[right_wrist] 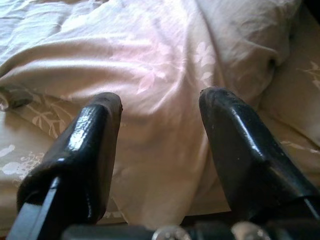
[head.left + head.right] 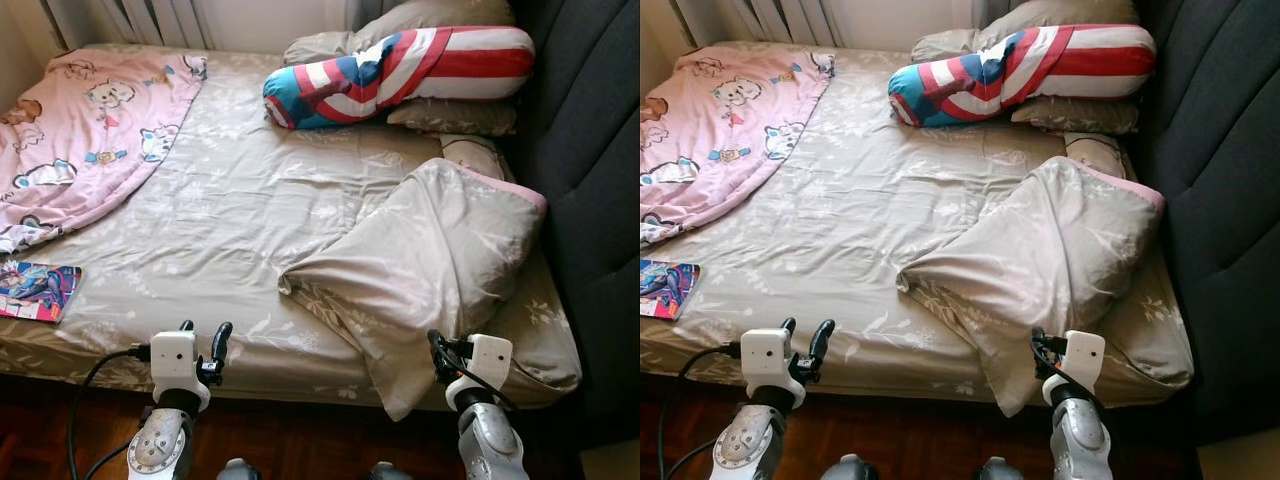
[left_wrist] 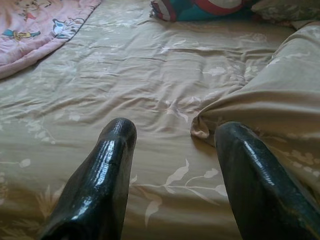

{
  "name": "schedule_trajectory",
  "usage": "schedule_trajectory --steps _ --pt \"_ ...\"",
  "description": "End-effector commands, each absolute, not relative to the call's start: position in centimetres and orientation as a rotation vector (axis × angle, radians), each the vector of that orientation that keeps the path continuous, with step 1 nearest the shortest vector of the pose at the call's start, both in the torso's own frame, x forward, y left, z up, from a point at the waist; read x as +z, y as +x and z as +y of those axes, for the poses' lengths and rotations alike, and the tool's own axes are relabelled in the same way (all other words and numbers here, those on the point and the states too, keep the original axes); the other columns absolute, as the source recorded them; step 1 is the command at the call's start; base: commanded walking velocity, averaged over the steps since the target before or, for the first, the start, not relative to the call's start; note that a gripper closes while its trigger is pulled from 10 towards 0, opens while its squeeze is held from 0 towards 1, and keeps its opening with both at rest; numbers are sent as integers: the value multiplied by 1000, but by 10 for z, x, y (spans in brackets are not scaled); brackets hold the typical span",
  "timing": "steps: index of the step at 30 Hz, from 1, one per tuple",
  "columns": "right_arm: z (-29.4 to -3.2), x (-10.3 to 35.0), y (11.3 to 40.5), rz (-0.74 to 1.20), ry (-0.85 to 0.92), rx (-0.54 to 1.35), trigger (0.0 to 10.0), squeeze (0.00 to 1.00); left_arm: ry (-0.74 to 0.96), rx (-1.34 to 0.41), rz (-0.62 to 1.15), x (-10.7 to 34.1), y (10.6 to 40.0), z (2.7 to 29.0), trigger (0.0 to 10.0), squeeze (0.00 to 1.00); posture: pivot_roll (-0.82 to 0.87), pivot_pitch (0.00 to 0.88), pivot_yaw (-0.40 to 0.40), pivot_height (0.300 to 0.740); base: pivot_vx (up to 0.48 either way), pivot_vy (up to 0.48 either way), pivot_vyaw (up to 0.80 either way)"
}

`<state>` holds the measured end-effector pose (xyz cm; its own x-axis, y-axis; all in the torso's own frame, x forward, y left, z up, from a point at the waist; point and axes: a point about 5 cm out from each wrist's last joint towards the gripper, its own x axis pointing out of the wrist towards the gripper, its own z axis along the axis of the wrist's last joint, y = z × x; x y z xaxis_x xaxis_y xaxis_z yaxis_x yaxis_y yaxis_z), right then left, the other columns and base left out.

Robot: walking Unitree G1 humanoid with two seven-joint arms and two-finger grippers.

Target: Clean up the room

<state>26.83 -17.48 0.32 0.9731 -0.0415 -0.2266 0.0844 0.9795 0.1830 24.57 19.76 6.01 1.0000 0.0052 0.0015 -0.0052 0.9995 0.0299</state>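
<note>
Crumpled duvet (image 2: 430, 255) sits right of centre on the bed (image 2: 220, 230). Left gripper (image 2: 203, 335) at lower left and right gripper (image 1: 160, 107), seemingly just short of the duvet's hanging corner, both gape, grasping nothing.

Both silver arms are raised side by side in front of the body, well apart, with the wrists pointing forward. The left gripper (image 2: 204, 335) is at the lower left of the head views, and its 2 black fingers (image 3: 107, 170) are spread with a wide gap between them, holding nothing. The right gripper (image 1: 160, 112) is at the lower right, its 2 fingers (image 1: 235, 130) also apart and closed on nothing
</note>
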Motion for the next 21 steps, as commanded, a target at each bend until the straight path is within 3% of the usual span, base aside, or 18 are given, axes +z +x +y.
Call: schedule_trajectory --steps 1,21 --pt "-174 4 268 219 202 -68 10000 0 25 -2 22 57 243 196 10000 0 16 152 -43 659 0 0 0" --pt "-169 7 274 216 211 -52 10000 0 24 -14 43 54 244 193 10000 0 20 138 -45 659 0 0 0"
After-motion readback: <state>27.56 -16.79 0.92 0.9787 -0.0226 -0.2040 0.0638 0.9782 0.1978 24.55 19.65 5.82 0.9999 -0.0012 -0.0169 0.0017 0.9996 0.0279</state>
